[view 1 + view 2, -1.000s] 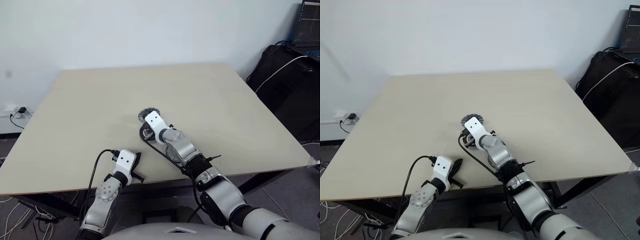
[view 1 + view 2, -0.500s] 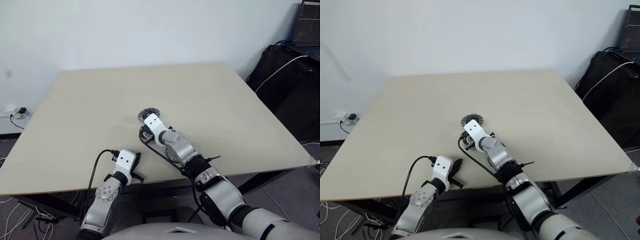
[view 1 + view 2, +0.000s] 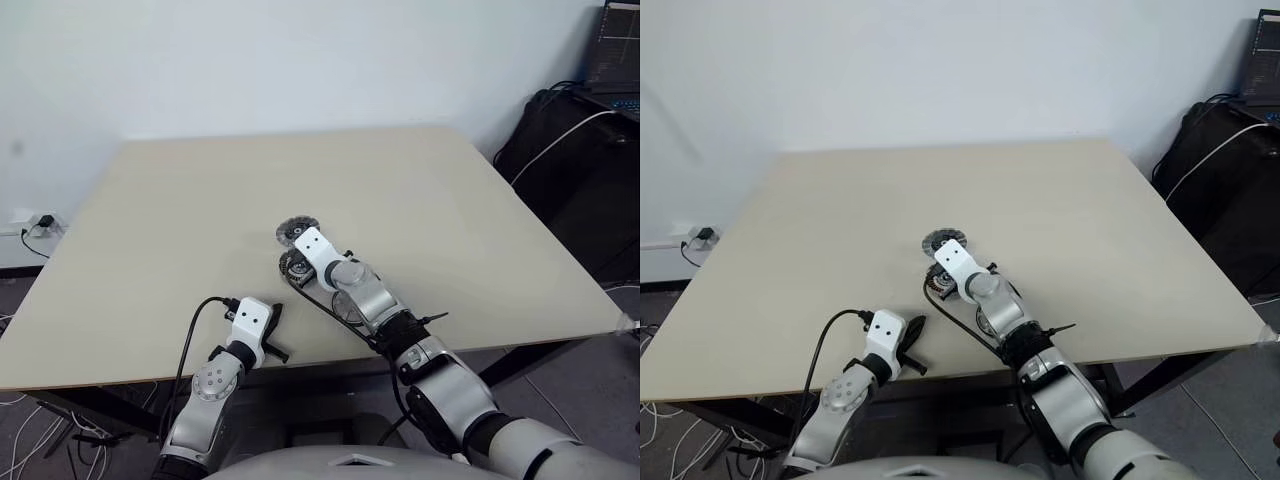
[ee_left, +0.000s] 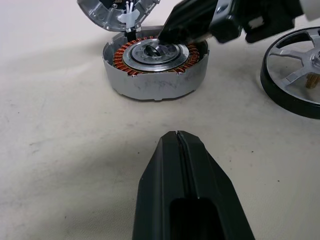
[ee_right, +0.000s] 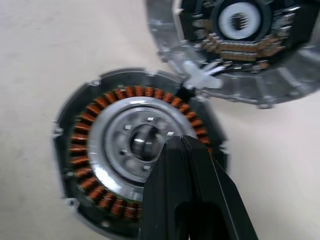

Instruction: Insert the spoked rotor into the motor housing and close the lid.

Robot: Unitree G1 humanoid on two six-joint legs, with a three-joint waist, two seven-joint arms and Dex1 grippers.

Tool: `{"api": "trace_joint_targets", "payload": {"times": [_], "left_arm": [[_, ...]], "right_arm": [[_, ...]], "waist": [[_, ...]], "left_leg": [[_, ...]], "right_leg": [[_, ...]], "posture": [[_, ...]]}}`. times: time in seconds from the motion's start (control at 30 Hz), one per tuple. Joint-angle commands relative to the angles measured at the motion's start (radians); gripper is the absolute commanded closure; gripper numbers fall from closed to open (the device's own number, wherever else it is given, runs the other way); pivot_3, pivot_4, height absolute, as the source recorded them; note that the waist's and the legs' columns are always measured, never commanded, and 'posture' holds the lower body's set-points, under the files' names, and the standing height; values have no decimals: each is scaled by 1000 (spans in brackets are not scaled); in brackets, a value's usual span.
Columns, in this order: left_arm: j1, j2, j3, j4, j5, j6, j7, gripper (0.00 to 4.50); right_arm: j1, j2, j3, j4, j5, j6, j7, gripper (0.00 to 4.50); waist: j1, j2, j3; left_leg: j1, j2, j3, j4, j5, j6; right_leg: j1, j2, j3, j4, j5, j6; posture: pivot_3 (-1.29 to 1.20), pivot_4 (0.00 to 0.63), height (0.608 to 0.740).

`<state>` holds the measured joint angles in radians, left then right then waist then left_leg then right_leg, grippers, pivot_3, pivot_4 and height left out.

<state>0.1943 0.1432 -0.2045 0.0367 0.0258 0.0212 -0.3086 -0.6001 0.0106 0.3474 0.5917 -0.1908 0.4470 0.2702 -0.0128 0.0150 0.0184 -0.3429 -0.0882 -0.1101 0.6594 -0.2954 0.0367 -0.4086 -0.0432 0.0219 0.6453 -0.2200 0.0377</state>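
Motor housing (image 4: 155,67) sits mid-desk (image 3: 480,210), open desk all around. Right claw (image 4: 172,32), pinched shut, tips over its silver centre. Left claw (image 4: 179,142), shut and empty, waits near the front edge.

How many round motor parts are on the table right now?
3: the motor housing under the right hand's tip, the lid against its rim, the spoked rotor apart beside it. None looks hidden.

We see even, bright, diffuse room light with only soft shadows on the table (image 3: 150,230). In the right wrist view the motor housing (image 5: 100,150) looks slightly blurred.
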Motion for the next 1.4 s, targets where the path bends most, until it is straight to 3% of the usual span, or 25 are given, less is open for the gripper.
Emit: {"api": "trace_joint_targets", "payload": {"times": [0.03, 0.8, 1.4], "left_arm": [[-16, 1, 1, -8, -5, 0, -5, 4500], [-5, 1, 3, -31, -4, 13, 3, 4500], [-10, 0, 0, -36, -5, 19, 0, 4500]], "right_arm": [[-5, 9, -5, -70, -9, -20, -14, 4484], [4, 35, 25, -44, -7, -20, 45, 4484], [25, 58, -41, -84, 60, -119, 36, 4484]], "waist": [[-1, 0, 0], [0, 0, 0], [0, 0, 0]], "left_leg": [[0, 0, 0, 0, 0, 0], [0, 0, 0, 0, 0, 0], [0, 0, 0, 0, 0, 0]], "right_leg": [[0, 0, 0, 0, 0, 0], [0, 0, 0, 0, 0, 0], [0, 0, 0, 0, 0, 0]], "posture": [[0, 0, 740], [0, 0, 740], [0, 0, 740]]}}
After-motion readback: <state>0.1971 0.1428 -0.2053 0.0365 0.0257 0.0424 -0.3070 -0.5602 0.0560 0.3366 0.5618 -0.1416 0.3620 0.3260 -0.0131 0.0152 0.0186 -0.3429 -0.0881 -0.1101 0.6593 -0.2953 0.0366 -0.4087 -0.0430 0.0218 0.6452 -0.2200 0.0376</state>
